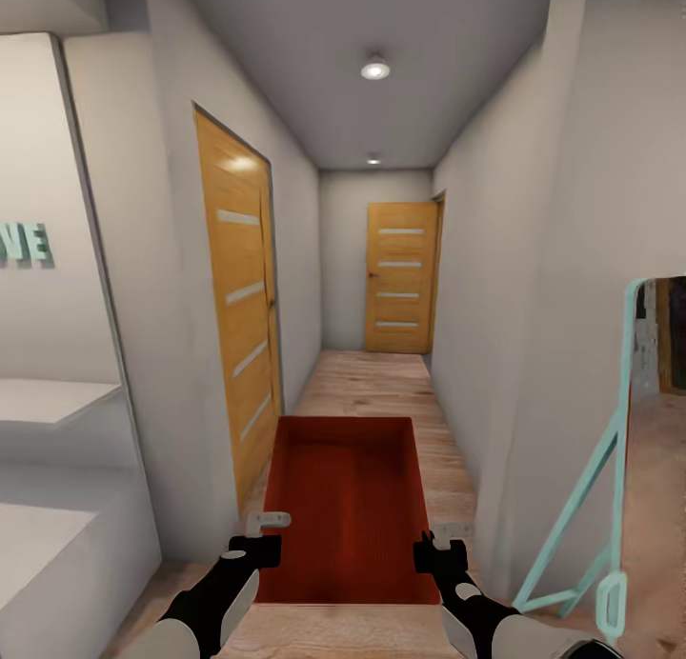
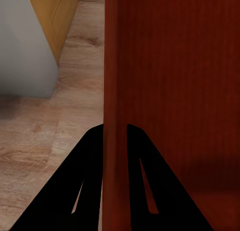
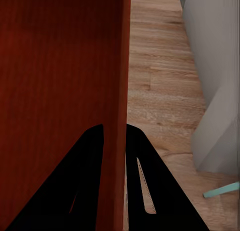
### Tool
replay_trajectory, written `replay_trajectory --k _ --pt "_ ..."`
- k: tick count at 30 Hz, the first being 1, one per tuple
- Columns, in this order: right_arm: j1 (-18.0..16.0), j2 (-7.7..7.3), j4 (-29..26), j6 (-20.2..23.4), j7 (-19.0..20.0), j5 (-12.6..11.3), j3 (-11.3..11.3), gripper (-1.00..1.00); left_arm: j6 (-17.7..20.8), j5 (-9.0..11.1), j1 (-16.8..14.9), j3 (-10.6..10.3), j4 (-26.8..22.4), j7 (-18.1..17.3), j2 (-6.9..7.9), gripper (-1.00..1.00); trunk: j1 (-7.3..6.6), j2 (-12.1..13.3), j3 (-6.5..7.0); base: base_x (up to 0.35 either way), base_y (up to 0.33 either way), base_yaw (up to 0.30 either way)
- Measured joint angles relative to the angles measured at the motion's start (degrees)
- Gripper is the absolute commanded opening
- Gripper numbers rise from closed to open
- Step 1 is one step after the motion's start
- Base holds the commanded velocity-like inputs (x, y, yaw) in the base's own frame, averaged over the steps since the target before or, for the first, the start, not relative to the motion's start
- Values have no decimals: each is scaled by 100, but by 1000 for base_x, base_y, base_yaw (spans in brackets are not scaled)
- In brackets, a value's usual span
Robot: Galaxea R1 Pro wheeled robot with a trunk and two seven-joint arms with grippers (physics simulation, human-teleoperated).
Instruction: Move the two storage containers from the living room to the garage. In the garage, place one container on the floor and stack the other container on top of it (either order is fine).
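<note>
One bin (image 1: 345, 507) is carried low in a narrow hallway, its side walls pinched by the left pincer (image 1: 255, 537) and right pincer (image 1: 440, 547). The thin walls could slip, or a corner be clipped on the doorframe (image 1: 276, 354) during turning.

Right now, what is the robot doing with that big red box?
The robot is carrying one storage container with both arms in a hallway with wood floor. The left gripper pinches its left wall and the right gripper pinches its right wall. Two wooden doors are ahead: a side door and an end door.
</note>
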Motion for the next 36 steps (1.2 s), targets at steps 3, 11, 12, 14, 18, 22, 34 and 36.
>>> replay_trajectory --k 3,11,12,14,18,22,34,36 --pt "0 0 1 1 0 -1 2 -100 -1 0 0 0 3 -1 0 -100 0 0 0 313 147 -282" --pt "0 0 2 1 0 -1 2 -100 -1 -1 0 0 4 -1 0 -100 0 0 0 314 125 -267" --pt "0 1 2 1 1 1 1 -100 0 3 0 -2 4 -2 2 -100 0 0 0 318 96 -147" --pt "-1 1 3 2 2 4 -1 -100 0 10 1 -7 3 -2 5 -100 0 0 0 320 64 -71" --pt "-1 2 3 3 3 8 -4 -100 0 16 2 -13 2 -4 8 -100 0 0 0 322 14 -15" --pt "-1 3 5 4 3 7 -1 -100 -1 17 1 -13 8 -5 8 -100 0 0 0 323 1 -1" --pt "-2 3 3 13 6 18 -5 -100 -2 42 2 -25 11 -7 15 -100 0 0 0 323 0 0" --pt "-2 3 4 10 6 16 -4 -100 -2 41 2 -24 11 -7 14 -100 0 -1 0 323 0 0"
